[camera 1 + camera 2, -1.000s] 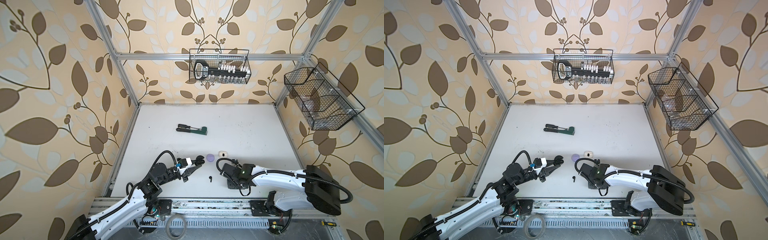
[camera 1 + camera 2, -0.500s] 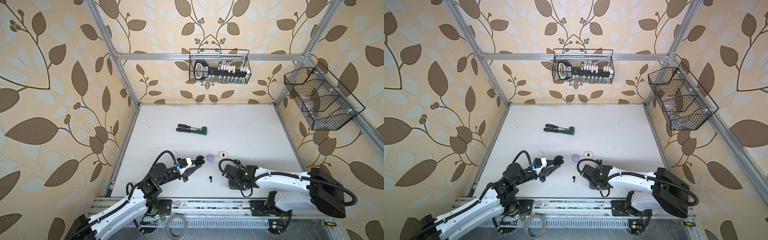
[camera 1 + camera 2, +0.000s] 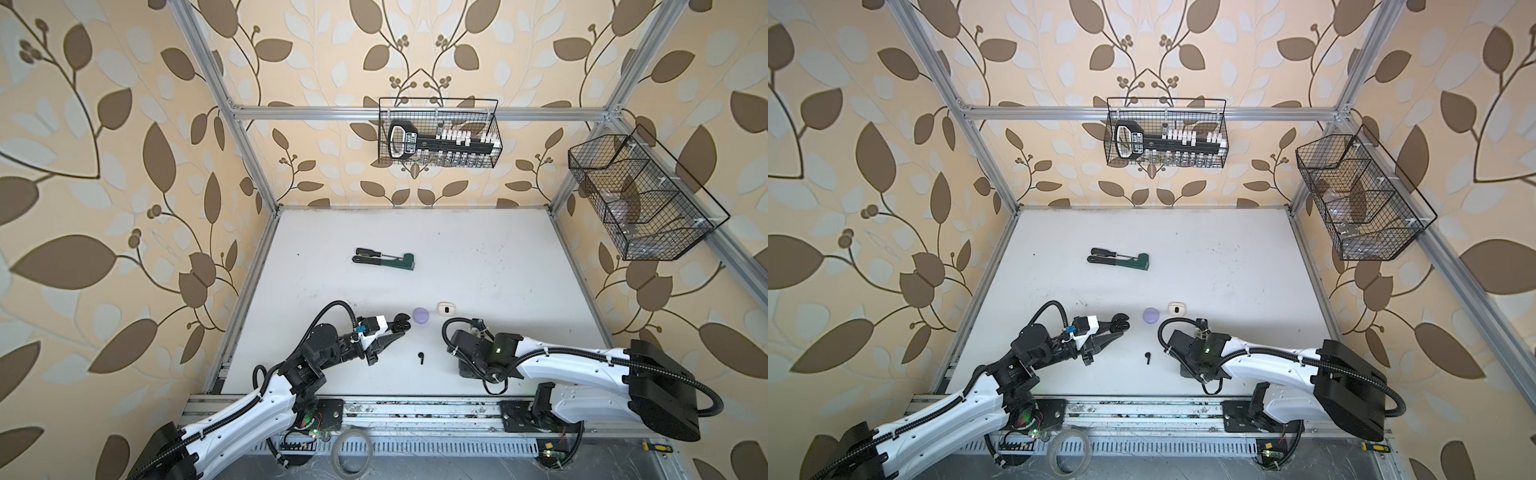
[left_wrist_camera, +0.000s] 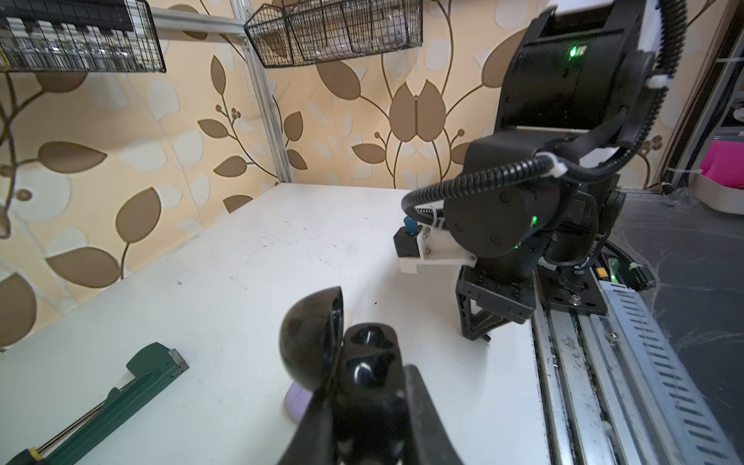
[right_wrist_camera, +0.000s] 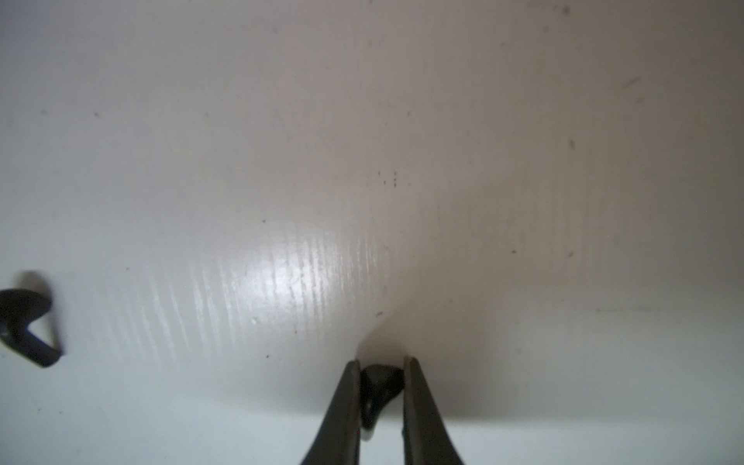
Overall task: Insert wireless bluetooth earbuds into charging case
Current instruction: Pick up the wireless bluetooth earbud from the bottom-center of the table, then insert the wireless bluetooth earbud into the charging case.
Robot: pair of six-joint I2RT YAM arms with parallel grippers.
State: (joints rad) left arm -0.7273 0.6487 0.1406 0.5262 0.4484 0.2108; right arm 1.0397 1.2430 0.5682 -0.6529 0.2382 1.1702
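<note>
"Well, where's the loose black earbud (image 3: 421,358)?"

"On the surface (image 3: 478,270) between the arms, long axis near-to-far, stem pointing near. The right end effector (image 5: 381,362) pinches a second black earbud (image 5: 380,384). The left end effector (image 4: 364,406) is clamped on the open black case (image 4: 312,342)."

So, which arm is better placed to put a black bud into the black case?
Right. The right tool grips a black bud; the left tool is busy holding the open black case.
</note>
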